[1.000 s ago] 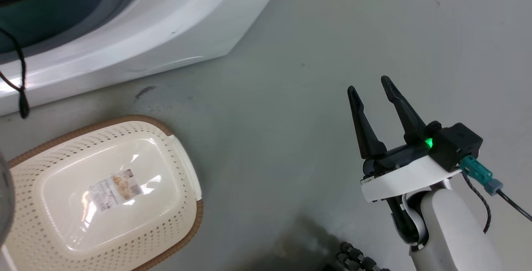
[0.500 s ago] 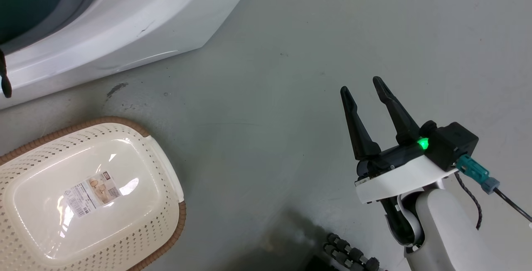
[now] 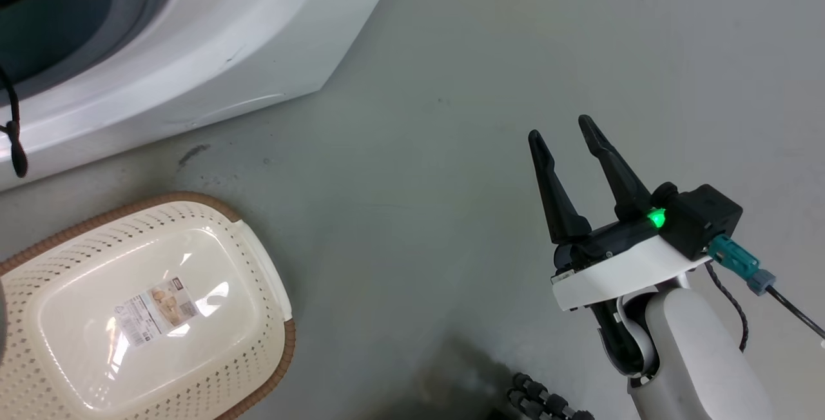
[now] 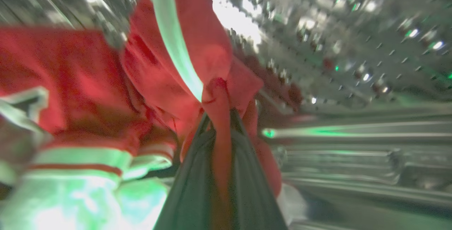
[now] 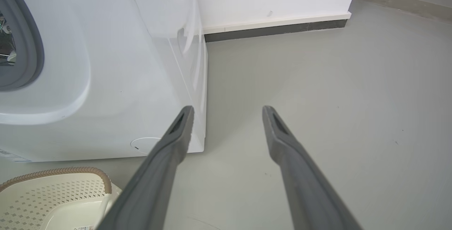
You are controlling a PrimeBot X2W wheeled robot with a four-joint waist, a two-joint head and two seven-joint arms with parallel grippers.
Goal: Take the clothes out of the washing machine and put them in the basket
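In the left wrist view my left gripper (image 4: 219, 117) is shut on a fold of the red clothes (image 4: 88, 82) with white trim, inside the perforated steel drum (image 4: 353, 39); the picture is blurred. The white washing machine (image 3: 213, 40) fills the head view's upper left and also appears in the right wrist view (image 5: 106, 64). The cream basket (image 3: 148, 317) with a brown rim and a paper label sits on the floor at lower left, with nothing inside it. My right gripper (image 3: 564, 133) hangs open over bare floor, well right of the basket (image 5: 53, 191).
Grey floor (image 3: 451, 85) spreads between the basket and my right arm. A white wall with a dark baseboard (image 5: 275, 30) runs behind the washer. A black cord (image 3: 14, 143) dangles at the left edge. A ribbed black cable (image 3: 548, 400) lies at the bottom.
The head camera shifted, so the washer and basket slid left and then slightly back down and right in the picture. My right gripper stays open in about the same place.
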